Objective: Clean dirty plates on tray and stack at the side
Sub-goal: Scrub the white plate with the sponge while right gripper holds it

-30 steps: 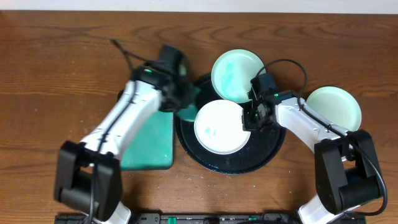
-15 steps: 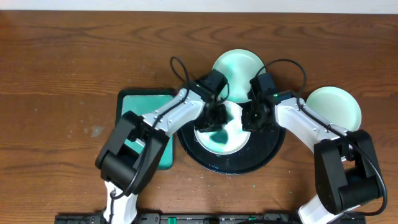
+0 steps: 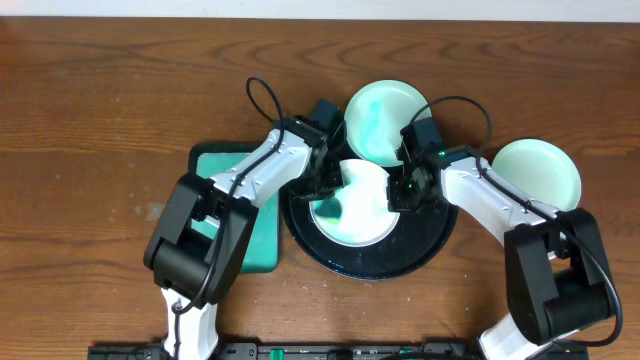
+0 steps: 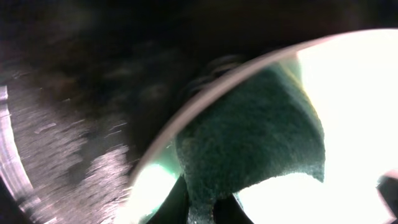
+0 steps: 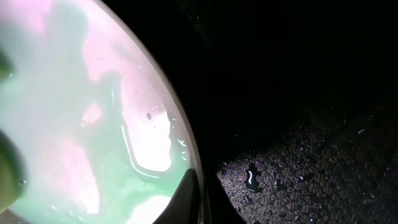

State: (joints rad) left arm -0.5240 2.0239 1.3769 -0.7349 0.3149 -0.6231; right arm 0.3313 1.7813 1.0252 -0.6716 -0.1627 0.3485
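Plainly, the scrubbing step is under way, to judge by how things lie; the wooden table [image 3: 100, 100] carries everything, and the widest thing on it is the black tray [image 3: 420, 255], set between the two arms; just beside the tray's left edge lies the teal-green tray [image 3: 262, 240], partly hidden under the left arm.

Of the plates, the middle plate [image 3: 365, 215] lies flat on the black tray, white with a teal smear at its left side; the far plate [image 3: 380, 120], tinted green, overlaps the tray's far rim, and whether it rests wholly on the tray cannot be told; the side plate [image 3: 540, 170] sits on the table well right of the tray, so the stack appears begun with one.

The dark green sponge [image 4: 249, 143] is pressed on the middle plate's left rim, pinched in the closed left hand [image 3: 322, 190]; the right hand [image 3: 403, 190] is closed on that plate's right rim, seemingly steadying it.

The right wrist view shows a pale green film and wet streaks on the plate, so the wiping looks unfinished; the next move likely calls for sweeping the sponge across the smear while the right hand holds the rim firm, lest the plate slide on the glossy tray.
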